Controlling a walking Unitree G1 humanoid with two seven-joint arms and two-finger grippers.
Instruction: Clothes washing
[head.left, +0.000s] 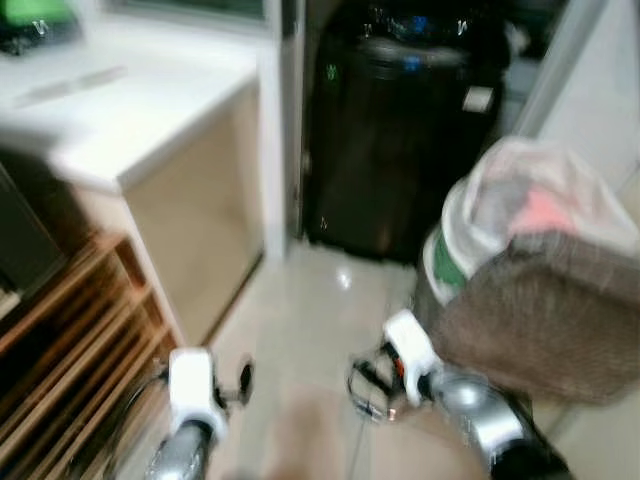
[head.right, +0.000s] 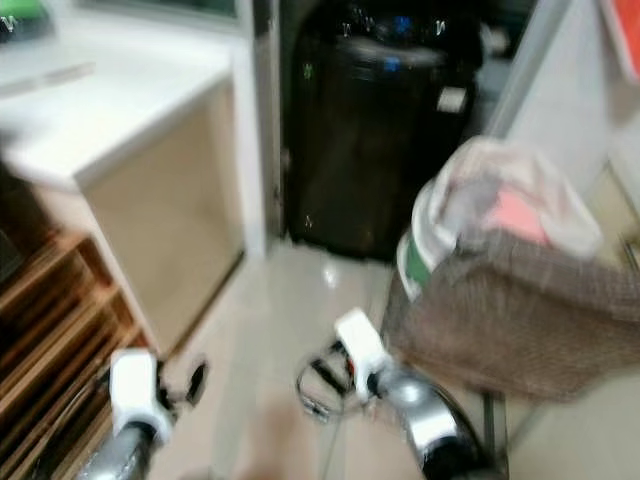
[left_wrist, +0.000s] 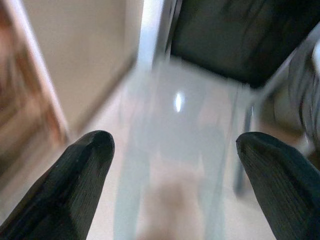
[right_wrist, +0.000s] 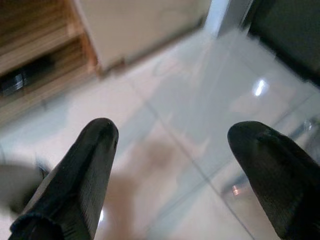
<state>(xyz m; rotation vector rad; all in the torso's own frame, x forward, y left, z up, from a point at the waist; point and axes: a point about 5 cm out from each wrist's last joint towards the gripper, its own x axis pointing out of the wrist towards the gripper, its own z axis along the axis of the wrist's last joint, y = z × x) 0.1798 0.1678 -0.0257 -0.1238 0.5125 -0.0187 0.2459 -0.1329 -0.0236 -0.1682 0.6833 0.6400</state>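
A black washing machine (head.left: 400, 140) stands at the far end of the tiled floor, in a dark niche. To my right is a white and green laundry basket (head.left: 540, 320) piled with pale and pink clothes (head.left: 540, 200). My left gripper (left_wrist: 175, 165) hangs low over the floor, open with nothing between its fingers. My right gripper (right_wrist: 170, 150) is also open and empty above the tiles, just left of the basket. All views are blurred.
A white counter (head.left: 130, 110) on a beige cabinet runs along my left, with wooden shelves (head.left: 70, 340) below it nearer to me. A brown cloth-like thing sits against the basket. A strip of pale floor (head.left: 320, 310) leads to the machine.
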